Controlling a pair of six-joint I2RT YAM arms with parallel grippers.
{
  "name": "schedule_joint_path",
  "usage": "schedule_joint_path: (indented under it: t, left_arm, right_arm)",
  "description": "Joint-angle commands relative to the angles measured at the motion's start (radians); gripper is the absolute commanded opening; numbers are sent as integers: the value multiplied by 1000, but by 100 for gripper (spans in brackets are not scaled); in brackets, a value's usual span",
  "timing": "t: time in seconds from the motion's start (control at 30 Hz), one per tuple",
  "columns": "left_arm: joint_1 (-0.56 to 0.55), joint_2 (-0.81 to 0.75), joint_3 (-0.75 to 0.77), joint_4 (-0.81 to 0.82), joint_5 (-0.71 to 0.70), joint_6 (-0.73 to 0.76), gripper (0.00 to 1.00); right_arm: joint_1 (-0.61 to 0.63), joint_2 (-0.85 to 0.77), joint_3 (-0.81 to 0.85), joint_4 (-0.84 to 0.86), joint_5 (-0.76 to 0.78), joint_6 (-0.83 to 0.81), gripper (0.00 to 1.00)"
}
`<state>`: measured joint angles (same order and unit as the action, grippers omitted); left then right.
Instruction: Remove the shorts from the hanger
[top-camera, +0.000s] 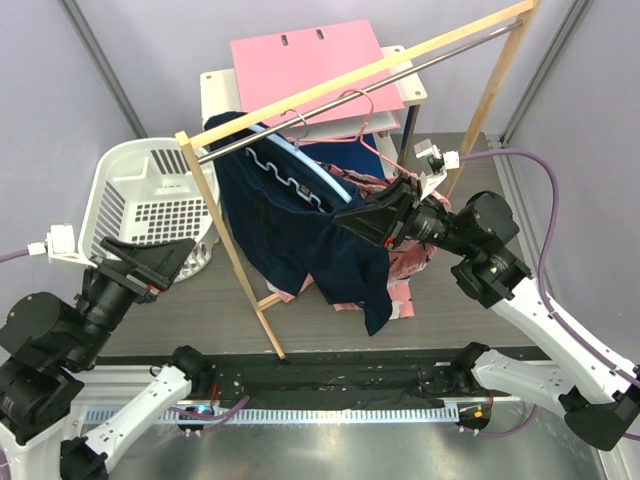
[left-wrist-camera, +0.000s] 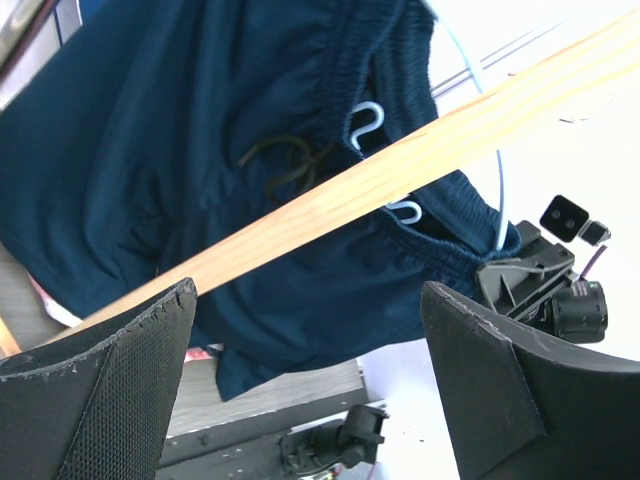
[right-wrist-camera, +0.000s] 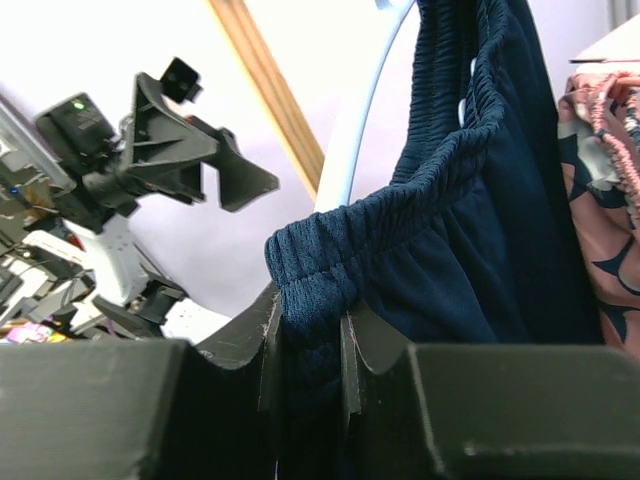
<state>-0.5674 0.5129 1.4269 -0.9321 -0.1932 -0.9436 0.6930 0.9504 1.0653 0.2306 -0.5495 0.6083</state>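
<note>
The dark navy shorts (top-camera: 290, 225) hang from a pale blue hanger (top-camera: 300, 165) on the rack's metal rod (top-camera: 440, 57). The salmon printed shorts (top-camera: 405, 265) hang behind them on a pink hanger (top-camera: 365, 105). My right gripper (top-camera: 372, 222) is shut on the navy waistband, which shows pinched between its jaws in the right wrist view (right-wrist-camera: 310, 320); the printed shorts (right-wrist-camera: 610, 200) lie to the right there. My left gripper (top-camera: 165, 255) is open and empty, left of the rack. In the left wrist view (left-wrist-camera: 310, 340) it faces the navy shorts (left-wrist-camera: 180, 150) across the wooden post (left-wrist-camera: 400, 170).
A wooden rack frame (top-camera: 235, 260) stands mid-table with its upright post between my left gripper and the shorts. A white laundry basket (top-camera: 140, 190) sits at the left, behind my left gripper. A pink board (top-camera: 310, 60) lies on a white stand at the back.
</note>
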Motion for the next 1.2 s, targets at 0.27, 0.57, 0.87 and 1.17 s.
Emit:
schedule_joint_path:
  t: [0.27,0.57,0.87,1.17]
  left_arm:
    - [-2,-30,-79,114,-14,-142,91]
    - [-2,-30,-77,127,11,-115,89]
    - [-2,58,-53,-122,-142,-292,74]
    - [-2,87,-187,22,-238,-521,71]
  right_arm:
    - [5,-84,-24,334,-36,35,1]
    - [5,-235,-159,299,-29,11,1]
    - [5,-372,-208,-66,17,-84,1]
    - [7,-234,-205,-7,-53,-96,1]
